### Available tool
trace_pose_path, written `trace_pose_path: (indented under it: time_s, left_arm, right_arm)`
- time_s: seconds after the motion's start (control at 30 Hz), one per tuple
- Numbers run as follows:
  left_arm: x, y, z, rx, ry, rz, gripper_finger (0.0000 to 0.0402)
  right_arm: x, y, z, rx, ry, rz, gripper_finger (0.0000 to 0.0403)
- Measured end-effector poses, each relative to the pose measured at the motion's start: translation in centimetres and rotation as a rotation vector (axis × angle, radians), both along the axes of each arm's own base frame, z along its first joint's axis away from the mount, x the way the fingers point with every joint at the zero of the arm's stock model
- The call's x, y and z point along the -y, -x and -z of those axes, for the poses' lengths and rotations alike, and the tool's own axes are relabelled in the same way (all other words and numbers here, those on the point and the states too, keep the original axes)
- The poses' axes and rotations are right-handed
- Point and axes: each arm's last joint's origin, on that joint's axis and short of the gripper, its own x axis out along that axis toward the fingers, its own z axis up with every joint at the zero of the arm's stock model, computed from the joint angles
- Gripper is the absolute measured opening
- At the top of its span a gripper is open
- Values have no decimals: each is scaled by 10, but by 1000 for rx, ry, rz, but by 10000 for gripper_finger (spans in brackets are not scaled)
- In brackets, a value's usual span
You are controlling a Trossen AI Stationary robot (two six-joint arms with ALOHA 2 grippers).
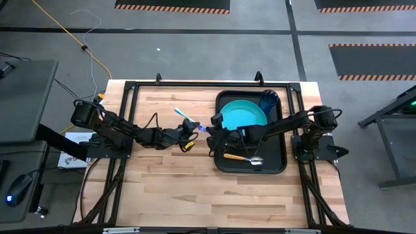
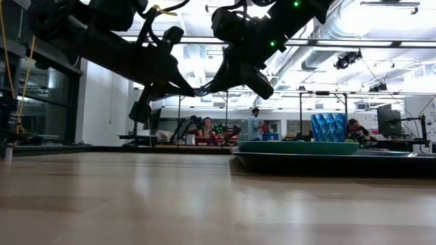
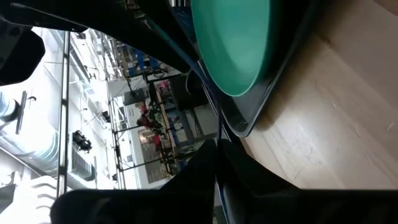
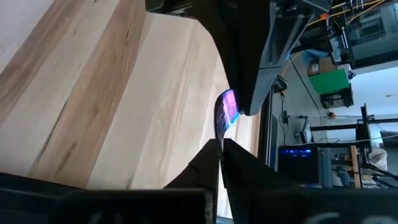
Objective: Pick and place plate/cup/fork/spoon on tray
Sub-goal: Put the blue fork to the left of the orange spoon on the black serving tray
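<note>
Looks like a mid-air fork handoff above the desk [image 1: 162, 188]. Pinched shut on the fork [image 4: 225, 111] with left claw [image 1: 189, 138], clamped on it too with right claw [image 1: 212, 134]. Plate [image 1: 244, 116], cup [image 1: 269, 99], spoon [image 1: 242, 158] already on tray [image 1: 276, 153]. Next, probably: loosen left, carry over, lay beside spoon.

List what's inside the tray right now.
On the tray: the plate, the cup at a far corner, and the spoon along the near edge. The right arm covers part of the plate. No fork on it.

No legible text, labels or numbers.
</note>
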Motion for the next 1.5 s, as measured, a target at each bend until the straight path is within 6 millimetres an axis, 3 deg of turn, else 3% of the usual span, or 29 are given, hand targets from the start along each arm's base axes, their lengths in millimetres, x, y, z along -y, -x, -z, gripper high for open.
trace_pose_path:
  time_s: [0.33, 0.63, 0.83, 1.07, 1.27, 1.5]
  left_arm:
    - [-1, 3, -13, 107, 66, -28, 71]
    - [0, 16, -43, 277, 189, -66, 152]
    - [7, 33, -59, 383, 499, -3, 182]
    - [11, 50, -74, 480, 883, 177, 179]
    - [13, 76, -64, 594, 1120, 402, 168]
    - [7, 116, -46, 865, 1167, 556, 163]
  right_arm:
    - [2, 13, 4, -112, 69, 116, 1]
    - [-3, 46, -27, -84, -14, 238, 1]
    - [-26, 77, -49, -49, -56, 282, 0]
    - [-67, 113, -41, -91, -83, 337, 0]
    - [-100, 135, -38, -32, -112, 332, 0]
    - [-117, 150, -32, 15, -160, 330, 0]
